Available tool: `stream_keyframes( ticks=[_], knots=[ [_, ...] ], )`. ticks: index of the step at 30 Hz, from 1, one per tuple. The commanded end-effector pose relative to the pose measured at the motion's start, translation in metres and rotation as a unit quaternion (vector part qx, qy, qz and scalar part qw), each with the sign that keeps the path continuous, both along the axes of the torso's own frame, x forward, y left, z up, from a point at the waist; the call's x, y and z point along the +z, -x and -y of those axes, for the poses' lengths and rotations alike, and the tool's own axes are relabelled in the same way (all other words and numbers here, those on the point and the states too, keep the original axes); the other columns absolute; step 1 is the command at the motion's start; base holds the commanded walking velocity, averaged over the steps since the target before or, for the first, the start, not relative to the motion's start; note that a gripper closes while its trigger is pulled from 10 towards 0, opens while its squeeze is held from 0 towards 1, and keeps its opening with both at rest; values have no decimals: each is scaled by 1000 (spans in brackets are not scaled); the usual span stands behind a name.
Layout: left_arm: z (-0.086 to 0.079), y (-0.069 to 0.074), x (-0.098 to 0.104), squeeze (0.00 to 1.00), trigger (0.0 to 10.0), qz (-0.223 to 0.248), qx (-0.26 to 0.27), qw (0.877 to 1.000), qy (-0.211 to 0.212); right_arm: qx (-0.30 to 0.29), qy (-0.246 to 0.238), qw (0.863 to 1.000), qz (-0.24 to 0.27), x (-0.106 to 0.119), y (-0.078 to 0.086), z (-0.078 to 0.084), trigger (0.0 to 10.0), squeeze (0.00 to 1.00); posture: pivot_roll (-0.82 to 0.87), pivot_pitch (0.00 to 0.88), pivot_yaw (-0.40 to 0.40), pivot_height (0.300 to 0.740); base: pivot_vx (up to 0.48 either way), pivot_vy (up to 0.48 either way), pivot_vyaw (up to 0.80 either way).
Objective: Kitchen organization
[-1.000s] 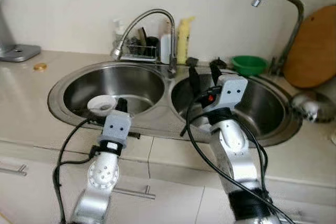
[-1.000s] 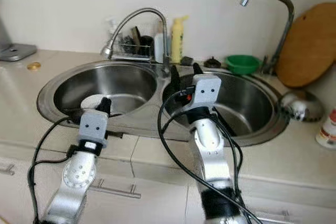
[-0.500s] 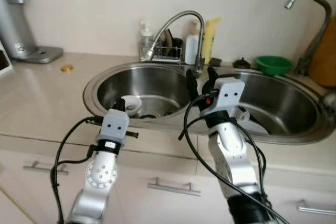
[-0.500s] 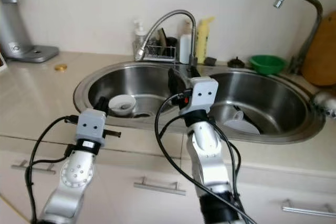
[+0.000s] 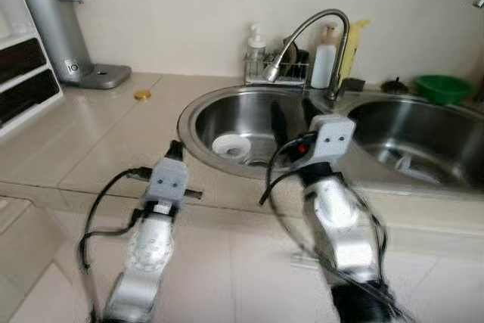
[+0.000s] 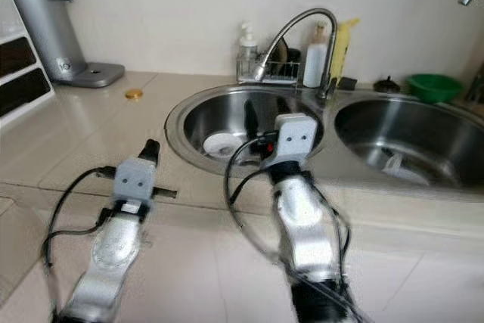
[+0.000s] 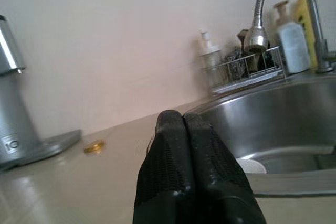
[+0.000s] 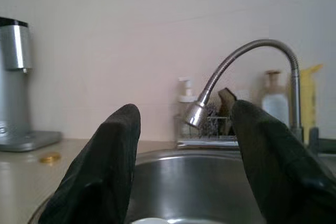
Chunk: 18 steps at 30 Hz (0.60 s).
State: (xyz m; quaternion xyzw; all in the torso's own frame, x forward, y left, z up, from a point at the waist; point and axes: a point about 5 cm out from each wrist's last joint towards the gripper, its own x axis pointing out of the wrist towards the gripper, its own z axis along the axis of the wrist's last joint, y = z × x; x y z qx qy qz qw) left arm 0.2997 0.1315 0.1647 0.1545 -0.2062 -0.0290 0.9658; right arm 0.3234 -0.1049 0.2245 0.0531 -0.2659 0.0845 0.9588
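Double steel sink (image 5: 198, 111) set in a beige counter (image 5: 91, 141); left basin (image 5: 227, 115) round, right basin (image 5: 423, 130) beside it.
White bowl (image 5: 231, 145) on the left basin's floor, near the drain, mouth upward; round, so no long axis to tell.
Curved tap (image 5: 318, 32) rising between the basins, spout bent down and toward the left basin.
Wire rack (image 5: 283, 73) at the wall behind the sink, with a pump bottle (image 5: 255, 43), a white bottle (image 5: 325, 58) and a yellow bottle (image 5: 354, 47).
Green bowl (image 5: 442, 87) behind the right basin.
Gold lid (image 5: 141, 95) lying on the counter near a silver appliance (image 5: 57, 17).
Left gripper (image 7: 182, 129) over the counter's front edge, fingers pressed together, empty, pointing toward the sink.
Right gripper (image 8: 184, 171) at the left basin's front rim, fingers (image 8: 110, 166) spread wide, nothing between them, aimed at the tap.
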Motion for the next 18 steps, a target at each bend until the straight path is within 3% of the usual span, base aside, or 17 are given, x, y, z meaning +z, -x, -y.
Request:
stream_keyframes(
  ticks=[1,7,12,18],
  knots=[
    [-6,0,8,0,10000,23,9,1000,-4,9,-1,1000,22,11,4,-6,10000,0,44,0,-10,740,0,0,0],
    [-5,1,10,0,10000,34,7,999,-6,8,-2,1000,9,6,6,-6,10000,0,44,0,-12,740,0,0,-735],
    [-4,2,9,0,10000,35,3,999,-16,5,8,1000,2,-1,10,-5,10000,0,42,0,-12,740,0,0,0],
    [-2,1,7,0,10000,31,0,999,-23,5,11,1000,-2,-4,12,-7,10000,0,40,0,-9,740,0,0,-800]
  ],
)
